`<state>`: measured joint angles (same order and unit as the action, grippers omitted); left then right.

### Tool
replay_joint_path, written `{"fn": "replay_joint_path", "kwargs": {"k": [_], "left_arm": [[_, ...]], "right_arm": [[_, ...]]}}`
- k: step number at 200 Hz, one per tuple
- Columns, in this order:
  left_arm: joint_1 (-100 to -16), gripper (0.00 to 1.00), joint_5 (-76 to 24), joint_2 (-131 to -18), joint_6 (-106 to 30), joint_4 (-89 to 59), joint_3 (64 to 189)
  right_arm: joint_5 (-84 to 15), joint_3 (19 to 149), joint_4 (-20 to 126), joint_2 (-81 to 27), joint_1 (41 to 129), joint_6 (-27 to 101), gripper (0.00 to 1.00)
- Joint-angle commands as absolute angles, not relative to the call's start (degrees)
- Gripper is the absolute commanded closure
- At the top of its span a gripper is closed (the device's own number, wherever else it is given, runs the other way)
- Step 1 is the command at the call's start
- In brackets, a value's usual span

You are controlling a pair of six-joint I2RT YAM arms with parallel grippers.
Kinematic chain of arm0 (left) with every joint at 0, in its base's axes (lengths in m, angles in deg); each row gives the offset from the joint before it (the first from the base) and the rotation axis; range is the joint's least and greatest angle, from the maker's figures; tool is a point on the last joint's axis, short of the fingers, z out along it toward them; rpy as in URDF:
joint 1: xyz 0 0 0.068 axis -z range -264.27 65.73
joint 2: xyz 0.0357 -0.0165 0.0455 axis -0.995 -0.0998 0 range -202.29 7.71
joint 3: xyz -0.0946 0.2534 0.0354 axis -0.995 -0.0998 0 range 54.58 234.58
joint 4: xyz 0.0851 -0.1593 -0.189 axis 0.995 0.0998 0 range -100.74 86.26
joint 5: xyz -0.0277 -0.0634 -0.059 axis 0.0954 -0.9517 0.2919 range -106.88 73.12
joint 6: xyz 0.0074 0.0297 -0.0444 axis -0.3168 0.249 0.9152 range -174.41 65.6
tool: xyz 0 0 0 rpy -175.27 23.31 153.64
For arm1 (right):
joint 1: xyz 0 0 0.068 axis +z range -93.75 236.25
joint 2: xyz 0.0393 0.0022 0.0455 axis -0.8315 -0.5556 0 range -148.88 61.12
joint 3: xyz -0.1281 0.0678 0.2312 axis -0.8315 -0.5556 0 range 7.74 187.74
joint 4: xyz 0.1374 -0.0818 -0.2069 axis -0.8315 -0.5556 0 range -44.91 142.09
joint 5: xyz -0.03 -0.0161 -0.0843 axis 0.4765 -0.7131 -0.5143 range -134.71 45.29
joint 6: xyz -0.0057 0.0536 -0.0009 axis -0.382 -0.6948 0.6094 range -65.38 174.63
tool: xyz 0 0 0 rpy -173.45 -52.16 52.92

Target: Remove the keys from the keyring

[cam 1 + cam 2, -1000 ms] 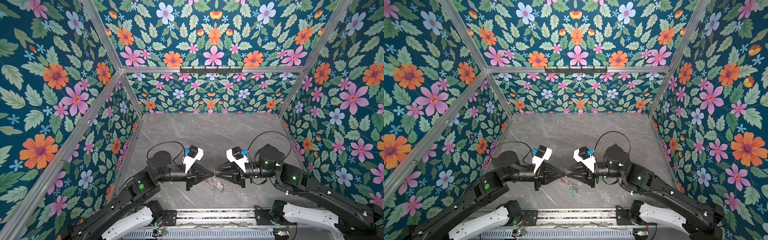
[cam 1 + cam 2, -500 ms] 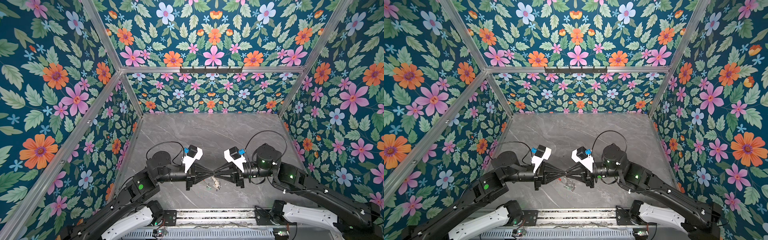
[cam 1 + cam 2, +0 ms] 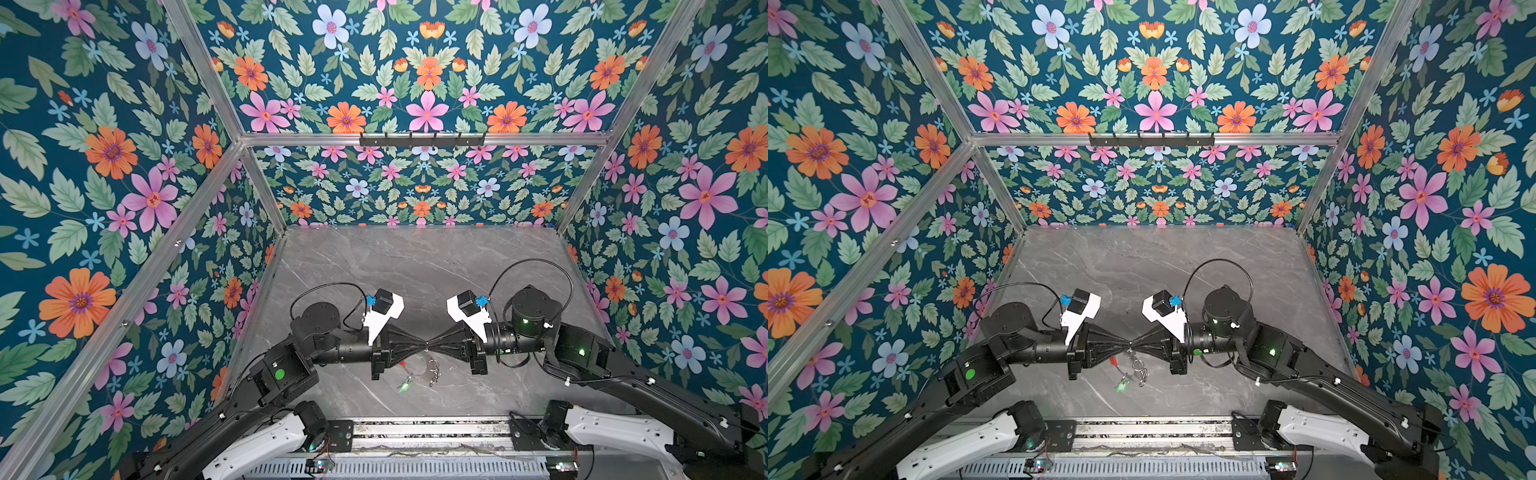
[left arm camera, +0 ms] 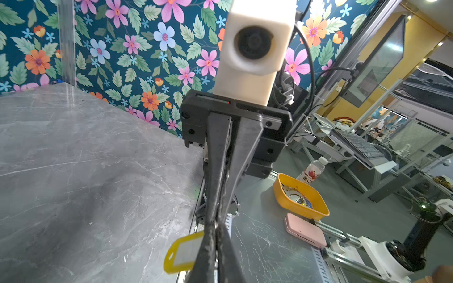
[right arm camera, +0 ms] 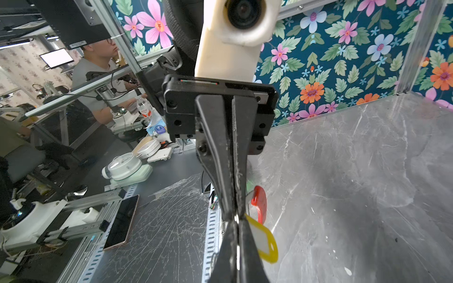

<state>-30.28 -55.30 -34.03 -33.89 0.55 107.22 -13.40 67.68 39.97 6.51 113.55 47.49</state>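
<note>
The left gripper (image 3: 423, 344) and right gripper (image 3: 432, 344) meet tip to tip over the desk (image 3: 415, 270). The right fingers (image 4: 218, 159) are pressed fully together. The left fingers (image 5: 213, 152) show only a thin slit — whether they pinch anything, I cannot tell. The keyring (image 3: 433, 369) sits just below the tips, with the green tag (image 3: 403, 387) beside it. The yellow tag (image 5: 262, 242) is right at the fingertips — its white insert is unreadable.

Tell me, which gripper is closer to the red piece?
Left. The red piece is right beside the left gripper, just behind its tips. The right gripper faces it tip to tip, on the far side.
</note>
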Motion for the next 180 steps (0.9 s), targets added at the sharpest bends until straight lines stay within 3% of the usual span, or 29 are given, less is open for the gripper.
{"fn": "replay_joint_path", "kwargs": {"k": [1, 29, 60, 109, 147, 180], "left_arm": [[-30.31, 0.63, -50.74, -33.62, -34.27, 0.91, 108.00], [-30.27, 0.59, -46.52, -32.95, -34.26, 1.96, 108.07], [-30.31, 0.68, -46.49, -33.38, -34.21, 1.04, 107.02], [-30.33, 0.71, -48.78, -34.92, -34.04, 0.16, 106.43], [-30.29, 0.82, -49.43, -35.18, -34.01, -0.25, 106.43], [-30.34, 0.83, -50.46, -35.42, -33.69, -0.54, 106.17]], "right_arm": [[-17.61, 68.12, 39.82, 6.71, 113.64, 45.95, 1.00], [-20.63, 67.45, 39.86, 6.95, 113.61, 44.90, 1.00], [-22.66, 66.89, 40.75, 7.33, 113.58, 44.22, 1.00], [-23.36, 66.93, 41.14, 7.42, 113.57, 44.00, 1.00], [-23.36, 66.79, 41.53, 7.24, 113.61, 44.07, 1.00], [-23.80, 66.67, 41.85, 7.33, 113.61, 44.00, 1.00]]}}
